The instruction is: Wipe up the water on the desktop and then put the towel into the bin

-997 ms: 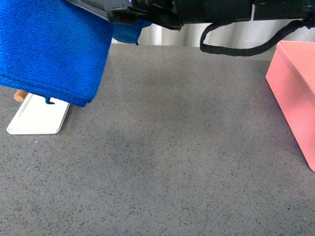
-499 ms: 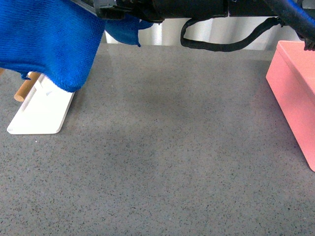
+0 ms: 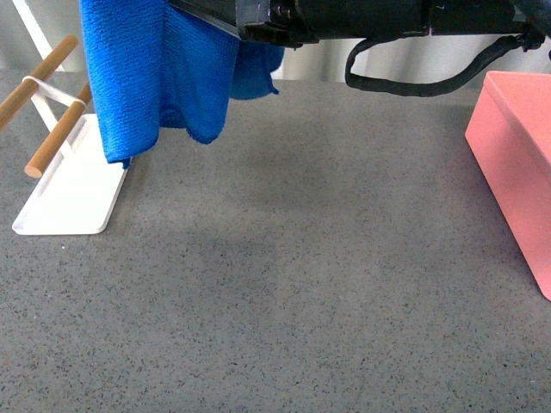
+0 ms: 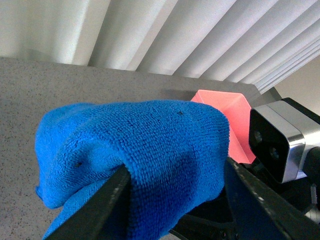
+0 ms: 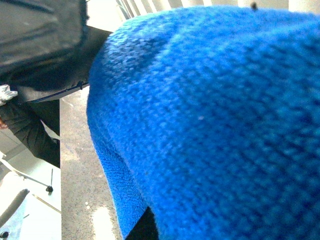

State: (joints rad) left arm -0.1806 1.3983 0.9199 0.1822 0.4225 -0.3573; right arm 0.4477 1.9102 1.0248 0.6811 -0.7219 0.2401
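Hanging clear of the table (image 3: 301, 284), the towel (image 3: 159, 77) droops in long folds from the dark arm that crosses the top of the front view. Its lower edge is off the surface, close by the white tray (image 3: 69, 198) and its wooden rods (image 3: 39, 77).

The left tool (image 4: 177, 170) has its two fingers parting to let go of the cloth. The right tool is closed on the towel, and its wrist view is filled with blurred blue pile.

The step in hand looks like taking a new hold of the towel. No wet patch shows plainly, so a broad sweep over the open middle seems wiser than a dab. Lower it away from the rods so the hem does not snag, and let a wide fold lie flat before dragging. Keep the right tool's hold firm on the cloth. The bin (image 3: 516, 163) stands well apart at the right, so wiping toward it would suit the later drop.
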